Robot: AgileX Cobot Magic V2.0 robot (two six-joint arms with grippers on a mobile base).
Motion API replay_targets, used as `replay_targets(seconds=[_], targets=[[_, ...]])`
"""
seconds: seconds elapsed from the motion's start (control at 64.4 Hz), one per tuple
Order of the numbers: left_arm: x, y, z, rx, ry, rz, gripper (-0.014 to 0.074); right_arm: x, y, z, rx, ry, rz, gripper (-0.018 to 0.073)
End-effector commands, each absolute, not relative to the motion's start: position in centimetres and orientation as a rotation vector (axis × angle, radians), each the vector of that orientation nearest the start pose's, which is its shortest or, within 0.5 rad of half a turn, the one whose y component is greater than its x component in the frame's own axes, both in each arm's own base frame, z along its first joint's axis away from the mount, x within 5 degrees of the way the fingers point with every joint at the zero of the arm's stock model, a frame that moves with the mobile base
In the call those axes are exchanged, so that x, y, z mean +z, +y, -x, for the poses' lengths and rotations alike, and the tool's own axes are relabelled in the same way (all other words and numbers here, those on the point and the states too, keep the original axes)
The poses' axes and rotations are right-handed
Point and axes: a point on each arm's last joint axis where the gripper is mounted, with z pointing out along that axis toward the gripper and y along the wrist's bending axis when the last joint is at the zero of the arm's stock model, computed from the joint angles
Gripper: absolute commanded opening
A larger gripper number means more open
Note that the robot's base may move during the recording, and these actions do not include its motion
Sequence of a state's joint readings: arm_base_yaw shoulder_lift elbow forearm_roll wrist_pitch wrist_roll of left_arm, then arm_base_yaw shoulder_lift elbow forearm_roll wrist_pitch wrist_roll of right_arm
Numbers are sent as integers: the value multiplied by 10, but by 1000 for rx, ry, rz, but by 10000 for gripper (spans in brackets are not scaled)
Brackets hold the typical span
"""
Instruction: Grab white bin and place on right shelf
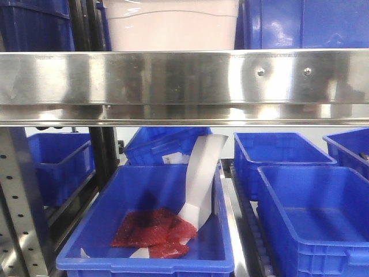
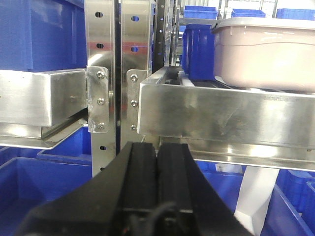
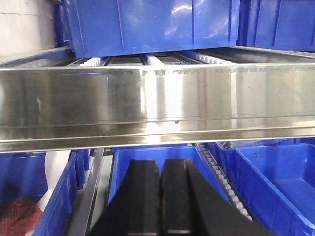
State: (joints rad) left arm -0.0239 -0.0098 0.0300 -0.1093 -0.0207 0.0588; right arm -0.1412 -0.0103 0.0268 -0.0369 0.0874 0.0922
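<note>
Sitting on steel shelf (image 1: 184,86): white bin (image 1: 171,26); blue bin (image 1: 144,254) holds red packets (image 1: 153,231); both hands closed, empty.

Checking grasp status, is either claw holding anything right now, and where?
Nothing is held: the left claw and right claw are both shut on nothing, below the white bin.

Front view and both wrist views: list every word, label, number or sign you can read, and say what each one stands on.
None can be read in any view.
A small white label sits on the tilted blue bin behind the front bin; its print is too small and blurred.
The white bin, the steel rail and the long white strip show no lettering.
</note>
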Motion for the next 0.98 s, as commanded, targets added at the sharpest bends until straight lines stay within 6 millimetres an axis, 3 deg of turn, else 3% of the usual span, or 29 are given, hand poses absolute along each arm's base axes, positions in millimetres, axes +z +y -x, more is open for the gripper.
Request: replay_targets(seconds=[0.0,0.963], targets=[[207,0,-56,-59,1410,34,-117,205,-8,-55,-93,1495,-133,78],[207,0,-56,-59,1410,34,-117,205,-8,-55,-93,1494,-133,78]])
